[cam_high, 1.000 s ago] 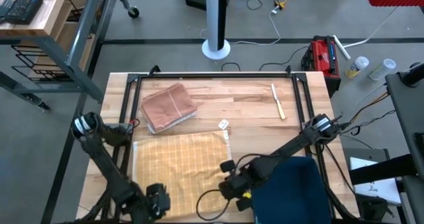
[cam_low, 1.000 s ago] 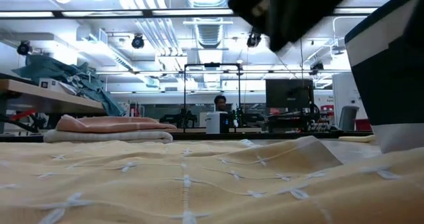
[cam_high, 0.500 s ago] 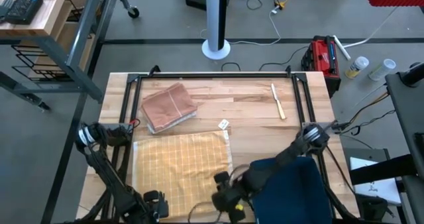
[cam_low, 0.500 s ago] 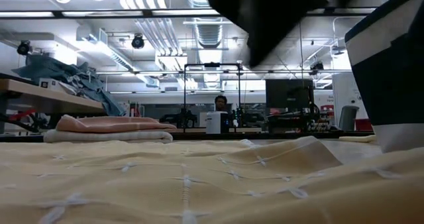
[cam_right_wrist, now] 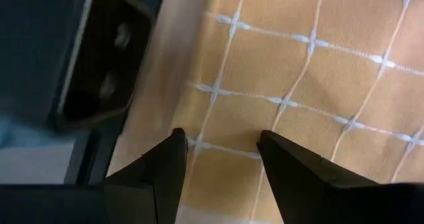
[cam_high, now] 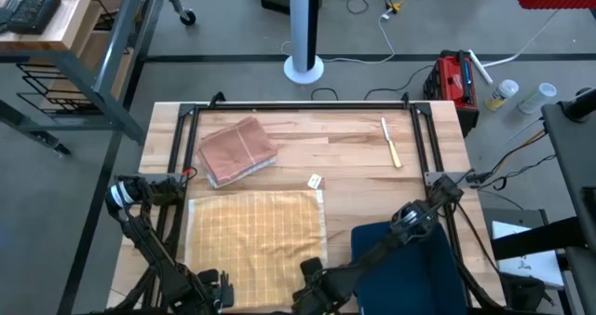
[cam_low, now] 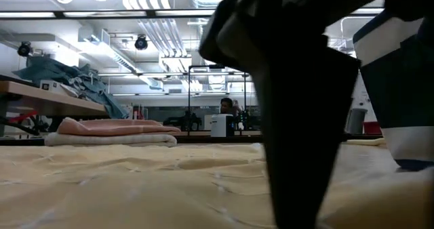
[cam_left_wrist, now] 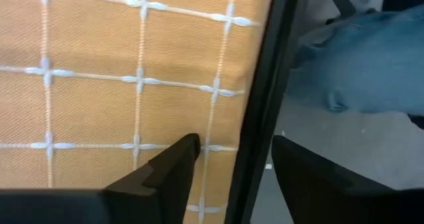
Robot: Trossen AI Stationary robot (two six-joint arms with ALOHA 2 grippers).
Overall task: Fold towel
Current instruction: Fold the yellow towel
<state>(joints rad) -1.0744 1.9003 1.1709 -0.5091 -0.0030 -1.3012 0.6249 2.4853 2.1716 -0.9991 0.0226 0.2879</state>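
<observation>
A yellow towel [cam_high: 251,236] with a white grid pattern lies spread flat on the near left part of the wooden table [cam_high: 345,147]. My left gripper [cam_high: 212,292] [cam_left_wrist: 235,146] hangs open at the towel's near left corner. One of its fingers is over the cloth and the other is beyond a black frame rail [cam_left_wrist: 262,98]. My right gripper [cam_high: 312,296] [cam_right_wrist: 220,141] points down, open, over the towel's near right edge. In the low view it fills the foreground as a dark shape [cam_low: 298,120].
A folded pink towel [cam_high: 237,152] [cam_low: 115,127] lies at the far left. A small white tag [cam_high: 315,180] and a slim pale tool [cam_high: 389,143] lie farther back. A dark blue bin stands at the near right. A black frame [cam_high: 298,108] borders the table.
My right gripper has gone toward the table's near edge and has sunk down over the towel's near right edge. My left gripper has dropped a little at the near left corner. The raised ridge in the towel's right part has flattened out.
</observation>
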